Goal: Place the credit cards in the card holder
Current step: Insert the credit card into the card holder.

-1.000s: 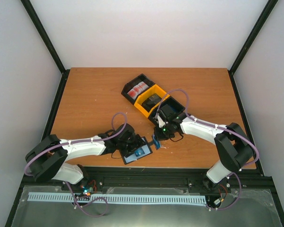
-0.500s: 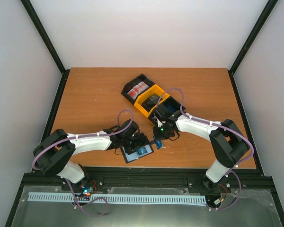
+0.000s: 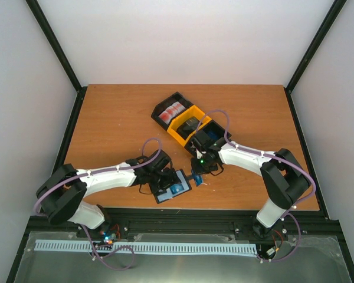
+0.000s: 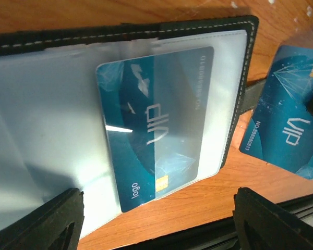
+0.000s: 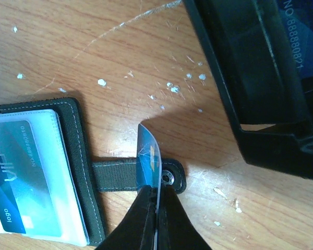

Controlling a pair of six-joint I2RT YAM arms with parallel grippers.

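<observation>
The card holder (image 3: 169, 193) lies open near the table's front edge, its grey-blue clear pockets (image 4: 52, 130) facing up. One blue credit card (image 4: 146, 130) sits partly inside a pocket, its left half sticking out. My left gripper (image 4: 159, 223) hovers open just above the holder (image 3: 160, 180), with nothing between its fingers. My right gripper (image 5: 157, 197) is shut on a second blue credit card (image 5: 148, 156), held on edge over the holder's clasp tab (image 5: 117, 174). That card (image 4: 284, 130) hangs just right of the holder. The right gripper (image 3: 197, 170) stands between holder and bins.
Joined black-yellow-black bins (image 3: 186, 125) stand diagonally behind the right gripper. The far black bin holds red-and-white cards (image 3: 173, 110). The near black bin (image 5: 261, 83) holds another blue card (image 5: 302, 31). White specks dot the wood. A black rail (image 3: 183, 213) runs along the front edge.
The left arm shifted over the holder and its jaws spread a little wider. The right gripper, still shut on its blue card, edged slightly left toward the holder.
</observation>
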